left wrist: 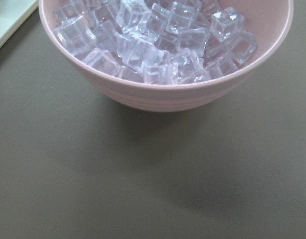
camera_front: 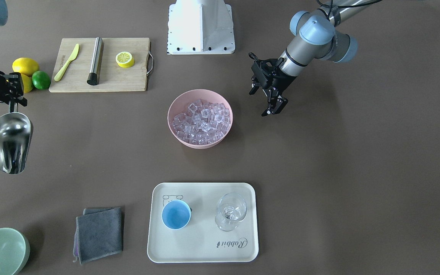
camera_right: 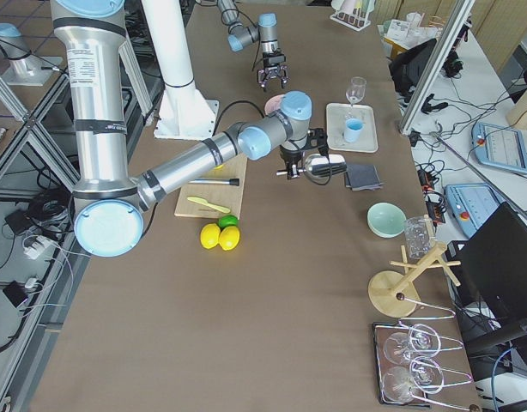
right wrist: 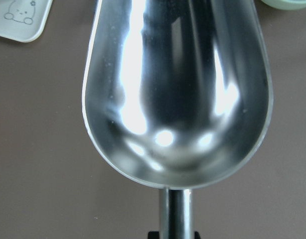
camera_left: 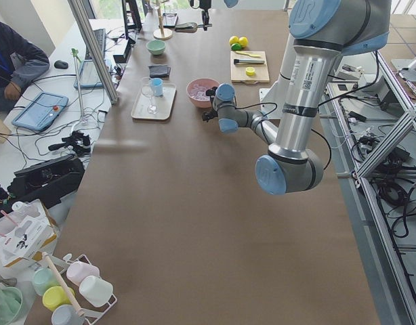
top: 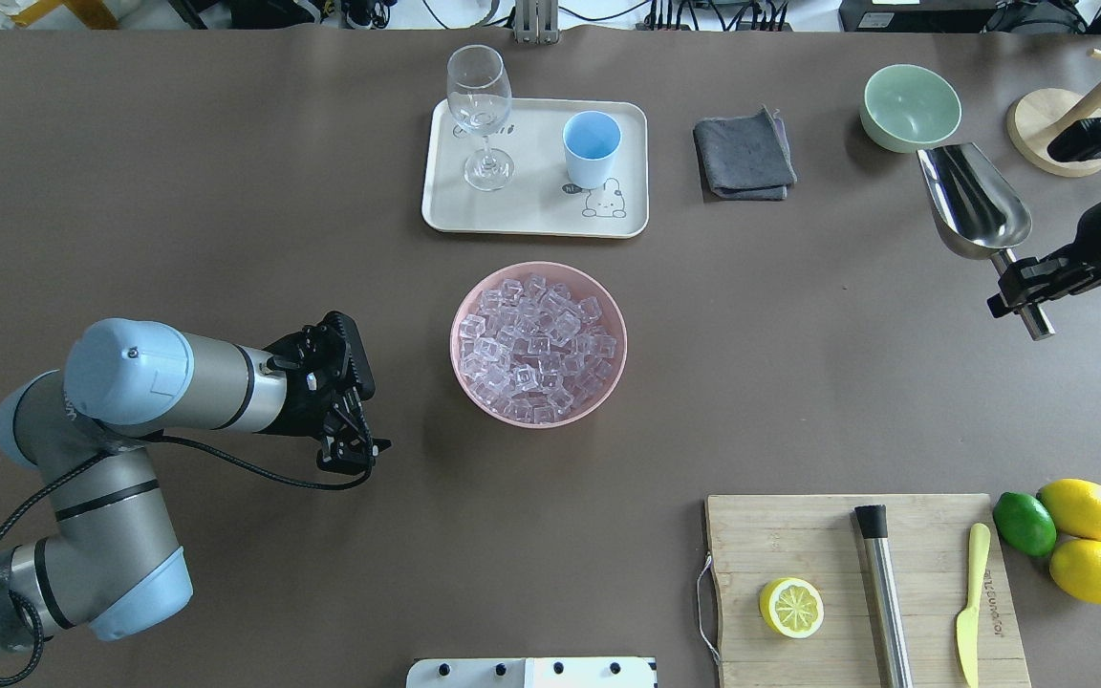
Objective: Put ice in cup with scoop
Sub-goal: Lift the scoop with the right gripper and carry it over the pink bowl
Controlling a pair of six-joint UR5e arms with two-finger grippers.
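Overhead exterior, scoop point(top: 976, 201) clamped by right pincer point(top: 1019, 287), cup point(top: 592, 148) well apart

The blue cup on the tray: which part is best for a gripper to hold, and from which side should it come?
Probably the wall at the rim, from above: the cup stands upright, mouth open, with no handle showing, so one finger goes inside and one outside. Take the side facing away from the wine glass, which stands beside it on the tray.
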